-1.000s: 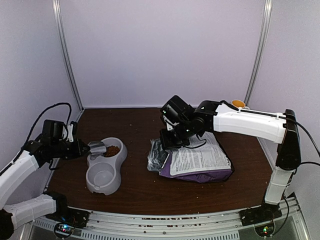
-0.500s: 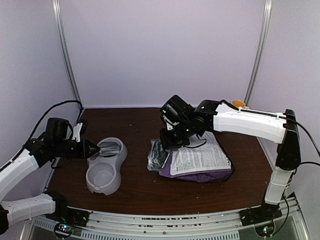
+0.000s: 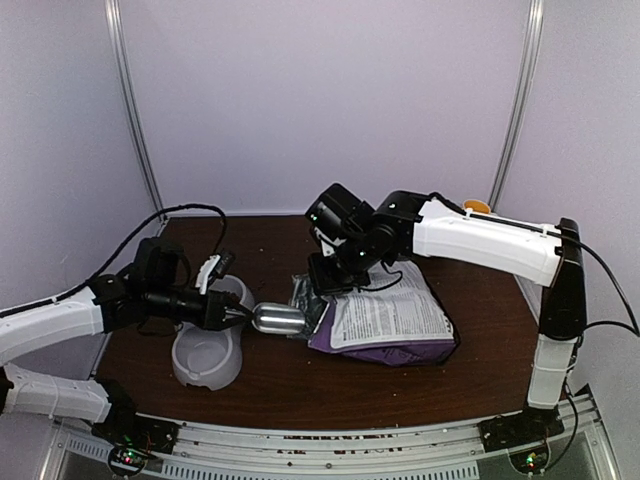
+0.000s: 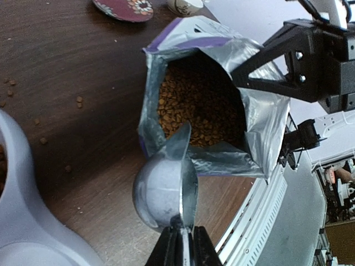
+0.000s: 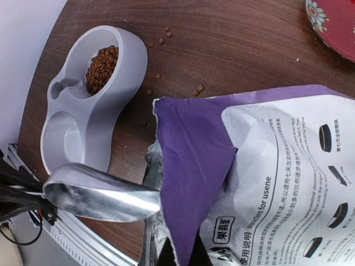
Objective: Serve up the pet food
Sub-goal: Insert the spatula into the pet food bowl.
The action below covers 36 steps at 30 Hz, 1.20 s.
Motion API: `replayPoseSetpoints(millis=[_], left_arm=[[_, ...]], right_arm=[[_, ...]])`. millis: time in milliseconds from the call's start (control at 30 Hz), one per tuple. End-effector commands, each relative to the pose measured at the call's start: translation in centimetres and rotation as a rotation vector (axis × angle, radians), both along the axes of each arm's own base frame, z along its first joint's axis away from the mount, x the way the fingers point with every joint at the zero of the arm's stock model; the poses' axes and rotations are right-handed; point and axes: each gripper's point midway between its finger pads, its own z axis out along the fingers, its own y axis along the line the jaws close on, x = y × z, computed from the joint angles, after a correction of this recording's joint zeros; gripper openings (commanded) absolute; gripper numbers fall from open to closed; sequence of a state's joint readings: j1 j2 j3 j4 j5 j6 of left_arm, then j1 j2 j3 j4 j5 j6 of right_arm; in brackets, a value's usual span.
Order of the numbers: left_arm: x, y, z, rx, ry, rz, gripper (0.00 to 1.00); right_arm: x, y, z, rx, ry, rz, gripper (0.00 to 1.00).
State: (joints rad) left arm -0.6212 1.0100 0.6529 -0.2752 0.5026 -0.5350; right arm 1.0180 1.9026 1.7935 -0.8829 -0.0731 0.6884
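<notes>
The pet food [image 4: 194, 105] fills the open purple bag [image 3: 390, 320], whose silver mouth [image 4: 260, 127] faces left. More pet food [image 5: 101, 67] lies in the far cup of the grey double bowl [image 3: 205, 355]. My left gripper [image 3: 232, 312] is shut on the handle of a metal scoop [image 3: 280, 318]. The scoop [image 4: 163, 188] is turned on edge, its tip at the bag's mouth. My right gripper [image 3: 335, 275] is shut on the bag's upper lip [image 5: 188, 183] and holds it open. The scoop's hollow does not show.
Loose kibble [image 5: 161, 39] is scattered on the brown table between bowl and bag. A red flowered plate [image 5: 333, 27] and a small cup [image 4: 186, 5] stand behind the bag. The table's slotted front rail [image 4: 260, 216] runs along its front edge.
My left arm has swung the scoop from over the bowl's far cup rightward to the bag's mouth. The right arm has shifted slightly left, still gripping the bag.
</notes>
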Motion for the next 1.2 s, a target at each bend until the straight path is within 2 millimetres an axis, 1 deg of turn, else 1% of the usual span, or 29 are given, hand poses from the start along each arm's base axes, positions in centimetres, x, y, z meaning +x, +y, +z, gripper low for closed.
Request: replayPoseSetpoints(millis=[0, 100, 167, 267, 367, 567, 867, 900, 1167], left_arm=[[0.3, -3.6, 2.7, -0.12, -0.067, -0.06, 0.0], [0.3, -5.5, 2.5, -0.114, -0.071, -0.087, 0.0], [0.6, -6.4, 2.1, -0.112, -0.066, -0.088, 0.0], [1.4, -7.6, 1.0, -0.094, -0.043, -0.074, 0.0], [2.3, -8.5, 0.1, -0.068, -0.041, -0.058, 0.0], [3.6, -9.4, -2.7, -0.022, -0.024, -0.029, 0.0], [3.8, -11.3, -5.9, -0.006, 0.02, -0.051, 0.0], [3.8, -11.6, -6.5, -0.004, 0.033, -0.053, 0.0], [3.4, -13.5, -8.6, -0.024, 0.079, -0.083, 0.0]], right_arm=[[0.1, 2.7, 4.4, 0.122, -0.063, 0.027, 0.0], [-0.1, 3.1, 4.8, 0.126, -0.067, 0.036, 0.0], [-0.1, 3.3, 5.1, 0.134, -0.068, 0.037, 0.0], [-0.1, 3.6, 5.6, 0.142, -0.071, 0.041, 0.0], [0.0, 3.8, 6.1, 0.153, -0.076, 0.041, 0.0], [-0.1, 4.4, 6.6, 0.176, -0.069, 0.047, 0.0], [-0.2, 5.3, 6.9, 0.213, -0.055, 0.055, 0.0], [-0.3, 5.4, 6.8, 0.215, -0.052, 0.055, 0.0], [-0.5, 5.9, 6.9, 0.241, -0.041, 0.061, 0.0]])
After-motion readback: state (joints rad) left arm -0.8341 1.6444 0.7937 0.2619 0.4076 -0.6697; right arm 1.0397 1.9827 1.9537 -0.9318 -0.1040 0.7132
